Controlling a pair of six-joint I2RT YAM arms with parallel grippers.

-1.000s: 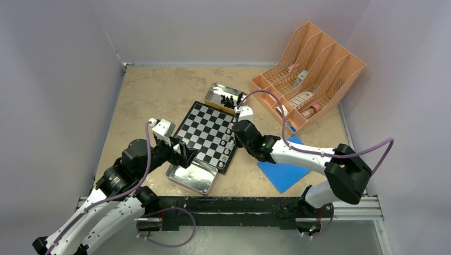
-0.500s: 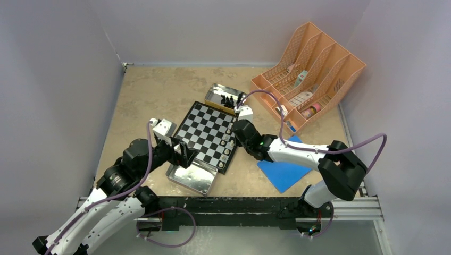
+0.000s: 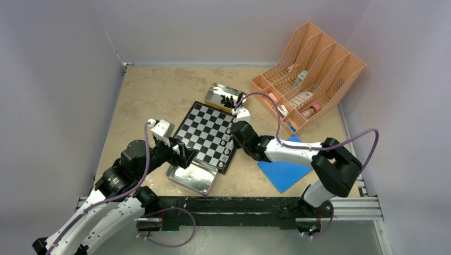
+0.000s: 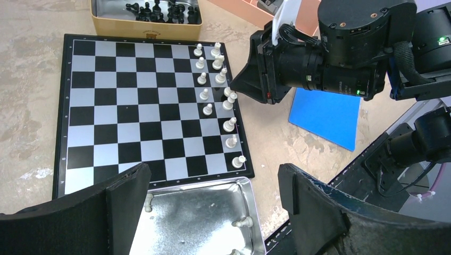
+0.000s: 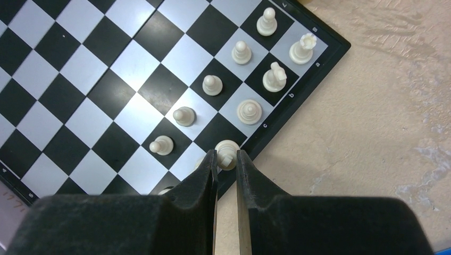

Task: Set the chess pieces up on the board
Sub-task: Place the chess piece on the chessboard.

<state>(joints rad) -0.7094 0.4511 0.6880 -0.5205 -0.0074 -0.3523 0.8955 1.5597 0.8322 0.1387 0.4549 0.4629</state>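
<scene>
Right claw (image 5: 226,169): jaws nearly closed. As far as I can judge they pinch a cream-white piece (image 5: 227,151) at the tips. The piece is upright and seen end-on in the wrist view, so its long axis runs along the fingers, down at the board (image 5: 106,69). It sits over an edge-row square, just inside the board's border.

What the release turns on: this is the crowded edge.
- Beyond the tips, the edge-row pieces (image 5: 249,111) run away in a line.
- To the left of that line is a parallel row of pawns (image 5: 184,116).
- Another pale shape is half hidden behind the left finger (image 5: 208,175); I can't tell how close it is.
- My judgement: open only slightly and lift straight back along the fingers. Any sideways drift would knock a neighbour.

Left claw (image 4: 213,186): spread wide and holding nothing. It hangs over the near tin (image 4: 202,212), with a few loose white pieces (image 4: 244,222) beneath it. It is the nearer arm for those.

Black pieces (image 3: 227,99) wait in the far tin (image 3: 215,91), past the board from both claws. The blue square (image 3: 284,170) lies under the right forearm, out of the way.
</scene>
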